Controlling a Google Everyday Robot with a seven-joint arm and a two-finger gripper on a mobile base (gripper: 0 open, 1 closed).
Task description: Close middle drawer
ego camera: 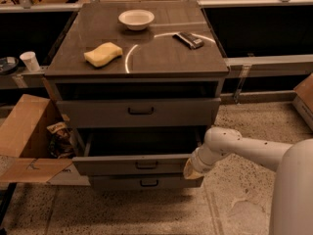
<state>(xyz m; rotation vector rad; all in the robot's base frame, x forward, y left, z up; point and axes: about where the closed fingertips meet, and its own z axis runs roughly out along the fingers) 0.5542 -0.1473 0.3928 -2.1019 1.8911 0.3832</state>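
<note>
The grey cabinet (137, 67) has three drawers. The middle drawer (132, 164) stands pulled out part way, with its low front panel and small dark handle (146, 165) facing me and a dark gap behind it. The top drawer (139, 111) is shut; the lowest drawer (146, 182) shows just under the middle one. My white arm reaches in from the right, and the gripper (191, 170) rests against the right end of the middle drawer's front.
On the cabinet top lie a yellow sponge (103, 54), a white bowl (136, 19) and a dark flat packet (189, 40). An open cardboard box (27, 136) stands left of the drawers. A white cup (30, 60) stands at far left. A shelf frame runs behind.
</note>
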